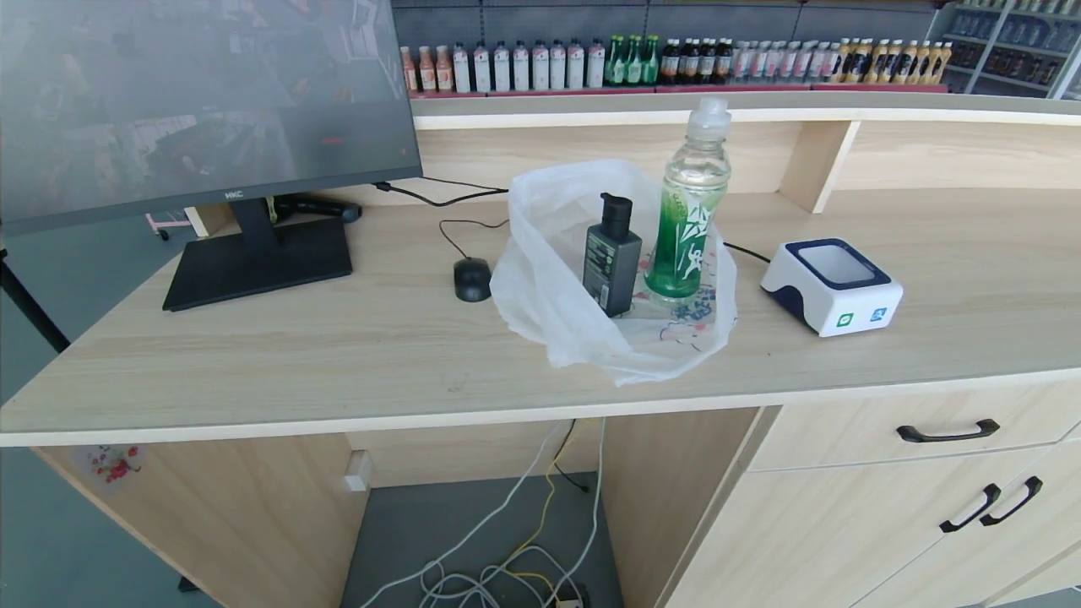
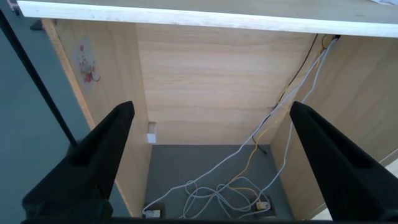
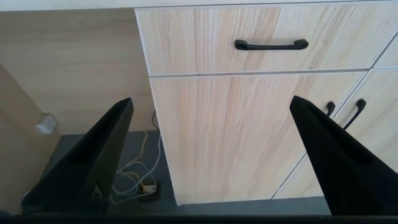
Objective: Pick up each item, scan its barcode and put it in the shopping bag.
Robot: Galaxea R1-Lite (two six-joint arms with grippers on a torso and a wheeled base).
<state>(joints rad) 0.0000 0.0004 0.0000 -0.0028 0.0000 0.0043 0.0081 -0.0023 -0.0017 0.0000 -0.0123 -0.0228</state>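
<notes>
A white plastic shopping bag lies open on the wooden counter. Inside it stand a dark pump bottle and a tall green drink bottle, both upright. A white and navy barcode scanner sits just to the right of the bag. My left gripper hangs open below the counter's edge, facing the open leg space with cables. My right gripper is open too, held low in front of the drawer front; nothing is between either pair of fingers.
A monitor on a black stand and a black mouse sit on the counter's left half. Drawers with black handles are under the right side. Loose cables trail on the floor beneath. Shelves of bottles line the back.
</notes>
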